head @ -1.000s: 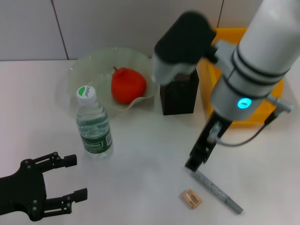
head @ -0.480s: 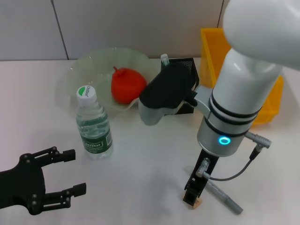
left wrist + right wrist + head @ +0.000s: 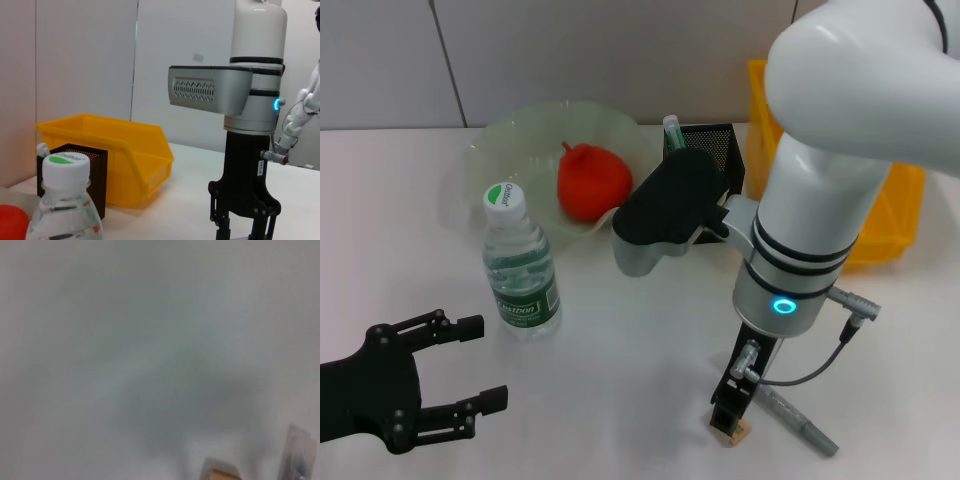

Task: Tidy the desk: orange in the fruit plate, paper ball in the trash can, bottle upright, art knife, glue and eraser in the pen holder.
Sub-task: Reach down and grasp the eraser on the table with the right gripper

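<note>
Right gripper [image 3: 728, 424] has dropped onto one eraser [image 3: 737, 433], closure unclear; left gripper [image 3: 470, 365] spread.

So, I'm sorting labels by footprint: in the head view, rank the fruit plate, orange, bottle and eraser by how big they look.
Largest to smallest:
1. fruit plate
2. bottle
3. orange, close to the bottle, which stands nearer the camera, so unsure
4. eraser, partly hidden under the right gripper

Pale panelled wall [image 3: 570, 50] behind.
</note>
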`<move>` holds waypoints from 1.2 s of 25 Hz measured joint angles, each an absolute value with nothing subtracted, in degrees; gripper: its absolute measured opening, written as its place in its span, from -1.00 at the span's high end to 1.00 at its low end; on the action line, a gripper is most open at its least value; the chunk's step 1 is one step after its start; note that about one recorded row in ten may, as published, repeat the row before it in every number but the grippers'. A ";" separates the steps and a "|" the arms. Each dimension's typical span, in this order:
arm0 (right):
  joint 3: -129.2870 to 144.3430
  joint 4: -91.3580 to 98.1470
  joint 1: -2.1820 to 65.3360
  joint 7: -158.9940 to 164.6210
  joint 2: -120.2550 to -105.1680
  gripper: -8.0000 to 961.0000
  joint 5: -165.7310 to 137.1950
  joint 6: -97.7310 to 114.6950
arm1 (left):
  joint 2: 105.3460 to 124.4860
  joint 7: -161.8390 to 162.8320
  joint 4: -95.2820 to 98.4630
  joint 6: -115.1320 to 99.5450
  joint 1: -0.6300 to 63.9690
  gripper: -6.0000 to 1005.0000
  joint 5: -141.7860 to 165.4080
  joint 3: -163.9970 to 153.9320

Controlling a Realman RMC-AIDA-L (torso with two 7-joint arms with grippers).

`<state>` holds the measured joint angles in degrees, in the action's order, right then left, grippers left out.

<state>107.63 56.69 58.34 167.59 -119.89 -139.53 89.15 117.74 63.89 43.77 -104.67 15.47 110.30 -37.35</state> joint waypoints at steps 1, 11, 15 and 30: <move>108.05 56.24 58.68 167.60 -119.88 -0.07 -139.15 88.91 | 117.74 63.89 43.77 -104.67 15.47 -0.62 110.30 -37.35; 110.67 53.91 59.95 167.63 -119.88 -0.05 -136.96 87.09 | 117.86 63.89 43.77 -104.41 15.47 -0.62 110.30 -37.35; 110.82 53.01 60.04 167.71 -119.89 -0.04 -136.95 86.56 | 117.86 63.89 43.77 -104.41 15.40 -0.62 110.30 -37.35; 113.81 51.77 60.48 167.76 -119.88 -0.01 -134.98 84.28 | 117.95 63.89 43.61 -104.41 15.03 -0.62 110.30 -37.44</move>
